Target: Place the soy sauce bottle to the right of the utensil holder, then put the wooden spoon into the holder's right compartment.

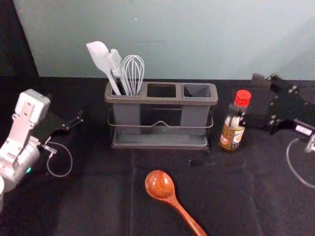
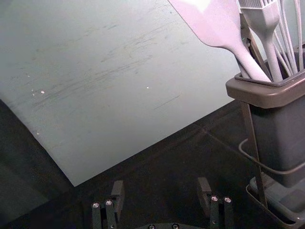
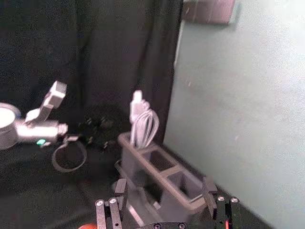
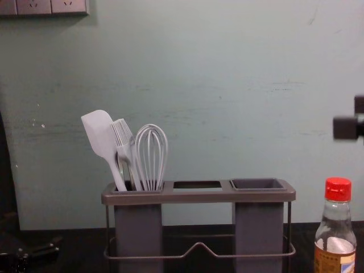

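Right gripper (image 1: 250, 99): jaws apart, nothing clamped; up over the soy sauce bottle (image 1: 231, 132) in the chest view, one finger crossing in front of it in the head view

Bottle: upright on the dark cloth (image 1: 98, 196), red cap on, just beside the utensil holder (image 1: 160, 100), on its right

Holder: long side to the robot; white spatula (image 1: 100, 58), brush (image 1: 116, 64) and whisk (image 1: 134, 71) standing in the left compartment, spatula leaning outward to the left

Wooden spoon (image 1: 160, 184): flat on the cloth in front of the holder, bowl towards it, handle slanting back to the right and running off the near edge of the head view

Left gripper (image 1: 76, 120): jaws apart too, parked well left of the holder, touching nothing
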You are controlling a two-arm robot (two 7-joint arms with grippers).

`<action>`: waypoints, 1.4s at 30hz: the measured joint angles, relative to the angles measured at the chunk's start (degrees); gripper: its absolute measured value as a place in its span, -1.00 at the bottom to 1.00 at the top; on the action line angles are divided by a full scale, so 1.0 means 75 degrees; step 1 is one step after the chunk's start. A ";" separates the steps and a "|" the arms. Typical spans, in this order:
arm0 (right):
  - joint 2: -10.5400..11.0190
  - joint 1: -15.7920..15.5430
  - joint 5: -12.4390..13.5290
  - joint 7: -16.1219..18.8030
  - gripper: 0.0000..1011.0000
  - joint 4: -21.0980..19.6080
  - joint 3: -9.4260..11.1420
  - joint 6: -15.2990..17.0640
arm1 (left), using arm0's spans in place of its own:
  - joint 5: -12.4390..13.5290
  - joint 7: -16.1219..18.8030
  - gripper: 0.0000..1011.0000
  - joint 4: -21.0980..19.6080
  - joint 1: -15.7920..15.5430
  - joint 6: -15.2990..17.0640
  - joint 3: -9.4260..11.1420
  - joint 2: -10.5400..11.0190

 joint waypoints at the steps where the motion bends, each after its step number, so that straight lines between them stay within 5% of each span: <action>1: 0.0035 -0.0033 -0.0012 -0.0033 0.98 -0.0077 -0.0035 0.0099 | 0.0000 0.0000 0.99 0.0000 0.0000 0.0000 0.0000 0.0000; 9: 0.0137 -0.0050 -0.0265 -0.0401 0.98 -0.0510 -0.0720 0.1098 | 0.0000 0.0000 0.99 0.0000 0.0000 0.0000 -0.0001 0.0000; 18: -0.0182 0.0449 -0.0735 -0.0513 0.98 -0.0569 -0.1660 0.1808 | 0.0000 0.0000 0.99 0.0000 0.0000 0.0000 0.0000 0.0000; 24: -0.0463 0.0790 -0.1131 -0.0764 0.98 -0.0662 -0.2101 0.2342 | 0.0000 0.0000 0.99 0.0000 0.0000 0.0000 0.0000 0.0000; 32: -0.1063 0.1536 -0.1903 -0.1009 0.98 -0.0724 -0.2987 0.3865 | 0.0000 0.0000 0.99 0.0000 -0.0001 0.0000 -0.0001 0.0000; 42: -0.1789 0.2092 -0.2659 -0.1403 0.98 -0.0412 -0.3727 0.5335 | 0.0000 0.0000 0.99 0.0000 0.0000 0.0000 -0.0001 0.0000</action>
